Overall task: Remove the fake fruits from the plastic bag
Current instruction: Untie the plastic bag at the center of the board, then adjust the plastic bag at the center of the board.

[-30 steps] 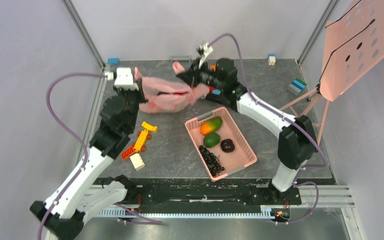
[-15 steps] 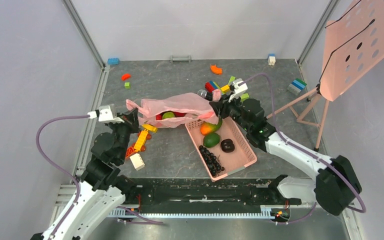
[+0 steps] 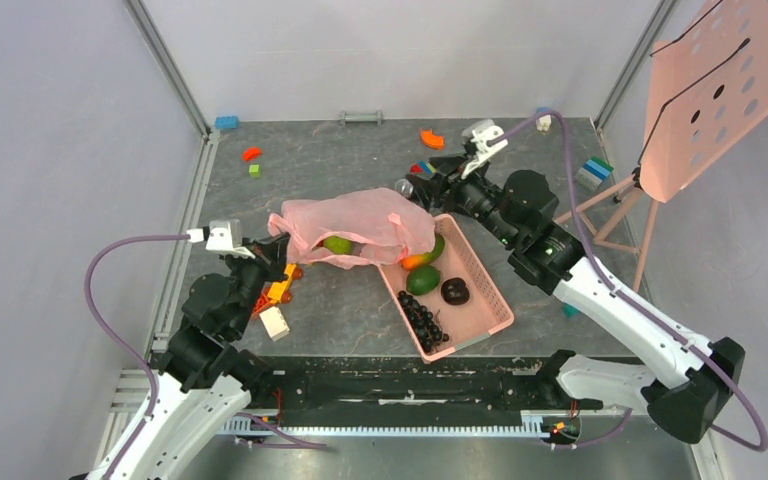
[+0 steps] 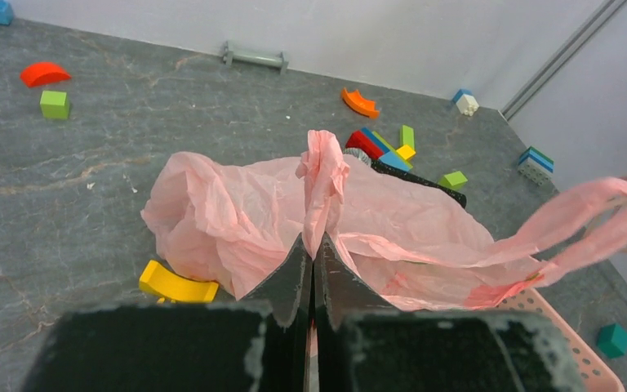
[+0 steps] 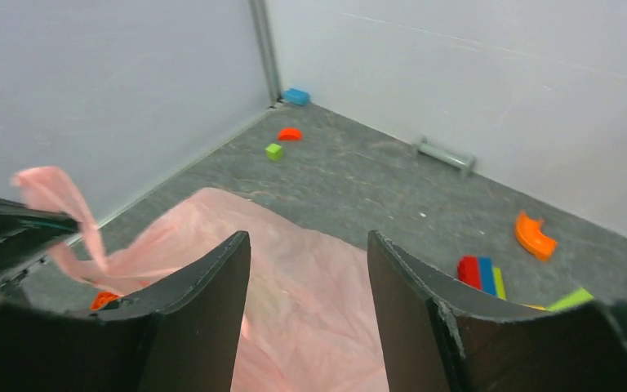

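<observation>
The pink plastic bag [image 3: 360, 220] lies crumpled on the grey table, its right end draped over the basket's far corner. A lime-green fake fruit [image 3: 337, 244] shows at the bag's near edge; other fruits inside are hidden. My left gripper [image 3: 278, 248] is at the bag's left end and is shut on a twisted strip of the bag [image 4: 323, 184], its jaws [image 4: 313, 242] pressed together on the film. My right gripper [image 3: 415, 190] hovers above the bag's right end, open [image 5: 309, 245] with nothing between its fingers, the bag [image 5: 294, 286] spread below.
A pink slotted basket [image 3: 485, 290] holds a mango [image 3: 420, 256], a green fruit, a dark fruit and black grapes [image 3: 422, 322]. Toy blocks lie near the left gripper [image 3: 274, 322] and at the back [image 3: 431, 138]. A pink perforated board on a stand [image 3: 720, 85] is at the right.
My right gripper has opened, let go of the bag and drawn back up. The bag has sagged onto the table and the basket's corner. My left gripper stays shut on it.
</observation>
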Action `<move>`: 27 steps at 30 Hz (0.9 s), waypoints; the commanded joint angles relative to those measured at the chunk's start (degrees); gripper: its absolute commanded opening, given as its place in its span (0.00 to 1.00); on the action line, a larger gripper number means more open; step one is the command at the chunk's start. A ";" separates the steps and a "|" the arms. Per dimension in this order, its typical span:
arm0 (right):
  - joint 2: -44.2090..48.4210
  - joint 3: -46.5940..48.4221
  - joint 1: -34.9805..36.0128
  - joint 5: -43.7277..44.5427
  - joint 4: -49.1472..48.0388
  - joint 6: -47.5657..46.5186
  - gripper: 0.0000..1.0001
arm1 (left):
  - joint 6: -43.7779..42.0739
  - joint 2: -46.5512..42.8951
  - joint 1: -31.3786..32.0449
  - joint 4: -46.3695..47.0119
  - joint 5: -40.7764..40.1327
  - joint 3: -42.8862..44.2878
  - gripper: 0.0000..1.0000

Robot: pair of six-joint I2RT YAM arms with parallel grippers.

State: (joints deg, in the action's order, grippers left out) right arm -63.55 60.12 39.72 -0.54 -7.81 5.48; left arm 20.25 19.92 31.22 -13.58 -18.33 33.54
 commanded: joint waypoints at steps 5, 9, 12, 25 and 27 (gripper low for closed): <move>-11.26 14.50 14.98 7.15 11.89 -4.05 0.49 | 3.22 -0.77 -0.20 -3.02 -2.11 0.79 0.02; -15.70 13.65 17.90 6.22 10.73 1.44 0.43 | 3.29 -0.06 -0.19 -4.14 -2.42 1.45 0.02; -18.36 11.44 18.96 6.20 9.58 5.27 0.37 | 3.30 0.28 -0.19 -4.48 -2.59 1.74 0.02; -27.97 13.35 20.42 7.12 7.55 11.67 0.27 | 3.13 0.34 -0.20 -4.79 -1.71 1.95 0.02; -28.02 15.98 20.41 9.49 9.48 10.21 0.43 | 3.12 0.25 -0.20 -4.79 -1.71 1.97 0.02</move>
State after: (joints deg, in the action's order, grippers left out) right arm -91.35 70.46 59.90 5.19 1.91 16.32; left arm 20.45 20.14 31.20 -18.39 -19.86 33.47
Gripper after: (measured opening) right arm 0.324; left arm 0.034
